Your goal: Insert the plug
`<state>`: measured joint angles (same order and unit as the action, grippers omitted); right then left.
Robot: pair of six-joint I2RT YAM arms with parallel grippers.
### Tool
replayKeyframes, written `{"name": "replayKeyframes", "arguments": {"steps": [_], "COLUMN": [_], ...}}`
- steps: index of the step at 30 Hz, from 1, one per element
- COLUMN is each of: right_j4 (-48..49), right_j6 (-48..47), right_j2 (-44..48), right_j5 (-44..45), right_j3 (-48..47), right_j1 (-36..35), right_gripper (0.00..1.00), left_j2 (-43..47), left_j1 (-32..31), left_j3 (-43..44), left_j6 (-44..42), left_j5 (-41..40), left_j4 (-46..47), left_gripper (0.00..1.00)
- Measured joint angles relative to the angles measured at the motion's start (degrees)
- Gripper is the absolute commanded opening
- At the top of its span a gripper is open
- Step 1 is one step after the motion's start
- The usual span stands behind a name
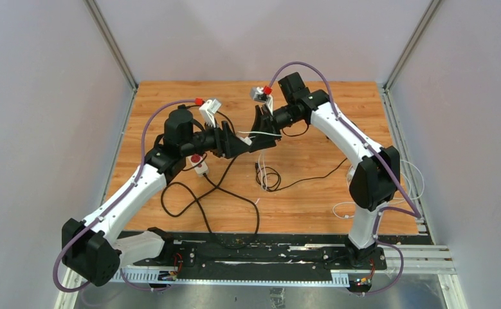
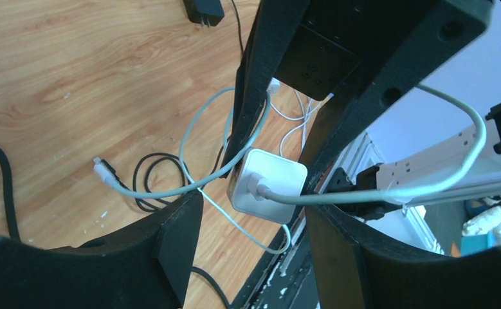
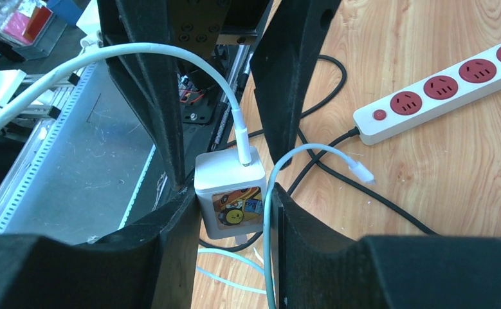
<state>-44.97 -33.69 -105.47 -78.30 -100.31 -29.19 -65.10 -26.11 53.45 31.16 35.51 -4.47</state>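
The right gripper (image 3: 231,198) meets the left gripper (image 2: 254,209) in the air near the power strip (image 3: 428,112), the right clamped on the white USB charger (image 2: 268,185), the left straddling it, grip unclear. Likely a mid-air regrasp; next, one releases, then prongs align over a socket (image 3: 441,87)

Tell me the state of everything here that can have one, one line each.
charger: held above the table, not plugged into the strip
white cable: plugged into the charger
power strip: flat on the table, visible sockets empty
right claw: shut on the charger
left claw: fingers either side of the charger, grip unclear
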Motion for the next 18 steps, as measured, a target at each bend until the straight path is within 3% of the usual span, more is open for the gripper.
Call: {"name": "replayKeyframes", "arguments": {"steps": [5,12,18], "right_j4": [0.9,13.1,21.6], "right_j6": [-0.3,4.5,7.3], "right_j2": [0.9,5.5,8.7], "right_j5": [4.1,14.5,18.1], "right_j3": [0.0,6.9,11.5], "right_j1": [-1.5,-4.2,-4.3], "right_gripper": [0.00,0.00,0.00], "left_j2": [0.6,1.9,2.4], "left_j1": [-0.6,-0.8,-0.8], "left_j3": [0.2,0.1,-0.3], "left_j6": [3.2,11.2,16.9], "left_j5": [-3.1,-9.1,-12.8], "left_j4": [-2.1,-5.3,-4.2], "left_gripper": [0.62,0.59,0.56]}}
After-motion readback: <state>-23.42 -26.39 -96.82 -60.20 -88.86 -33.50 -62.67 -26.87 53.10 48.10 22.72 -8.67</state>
